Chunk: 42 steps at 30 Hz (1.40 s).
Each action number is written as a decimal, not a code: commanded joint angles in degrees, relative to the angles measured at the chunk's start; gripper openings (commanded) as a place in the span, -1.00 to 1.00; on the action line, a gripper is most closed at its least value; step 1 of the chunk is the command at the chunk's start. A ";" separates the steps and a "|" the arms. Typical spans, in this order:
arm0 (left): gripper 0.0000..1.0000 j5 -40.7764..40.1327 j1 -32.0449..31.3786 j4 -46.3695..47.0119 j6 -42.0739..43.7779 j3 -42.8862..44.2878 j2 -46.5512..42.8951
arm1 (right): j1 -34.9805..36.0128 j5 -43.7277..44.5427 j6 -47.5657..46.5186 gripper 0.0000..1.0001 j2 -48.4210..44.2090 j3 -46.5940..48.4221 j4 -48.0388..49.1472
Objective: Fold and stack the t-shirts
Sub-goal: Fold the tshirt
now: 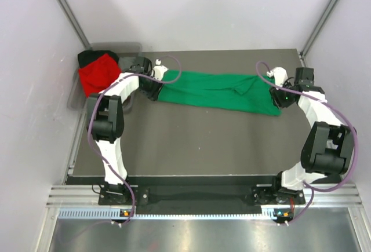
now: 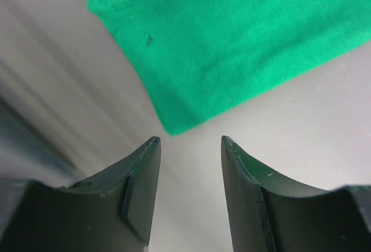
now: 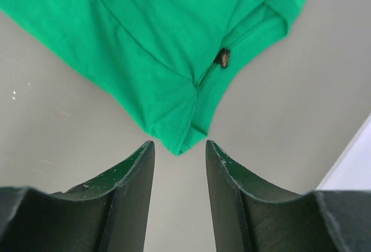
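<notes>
left gripper (image 2: 189,141) and right gripper (image 3: 179,143), jaws spread and empty, each hang just short of a corner of the green t-shirt (image 1: 214,90) stretched across the far table (image 1: 191,142), so the fold likely wants both ends pinched level and lifted together.

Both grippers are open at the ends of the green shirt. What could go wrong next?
1. The green shirt lies in layers, its corner just ahead of the right gripper; a shallow grip may catch one layer and undo the fold.
2. The left gripper faces a thin corner and may miss it.
3. The left arm is close to the bin and could bump it.
</notes>
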 commanded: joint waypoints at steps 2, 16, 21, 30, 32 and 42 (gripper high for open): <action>0.02 1.87 -0.06 -1.30 1.20 3.51 2.25 | -1.51 -1.07 -1.61 -0.17 2.49 0.19 -2.10; -0.02 1.61 0.03 0.20 -0.29 4.75 6.73 | -6.08 -4.59 -2.93 -0.15 10.75 0.63 -3.94; -0.28 2.31 0.03 -0.41 -1.08 5.80 8.22 | -6.09 -5.29 -3.45 -0.16 14.10 2.48 -5.79; -1.00 1.00 0.03 -0.42 -1.08 2.99 6.38 | -6.70 -5.03 -2.40 -0.84 17.35 3.01 -4.65; -1.00 1.08 0.12 -0.77 -0.91 2.03 5.59 | -7.05 -4.68 -2.49 -0.93 16.57 2.31 -4.30; -1.00 2.40 -0.06 -1.56 -1.17 -7.99 -5.47 | -11.00 -1.34 -7.67 -0.97 9.62 -2.79 -6.32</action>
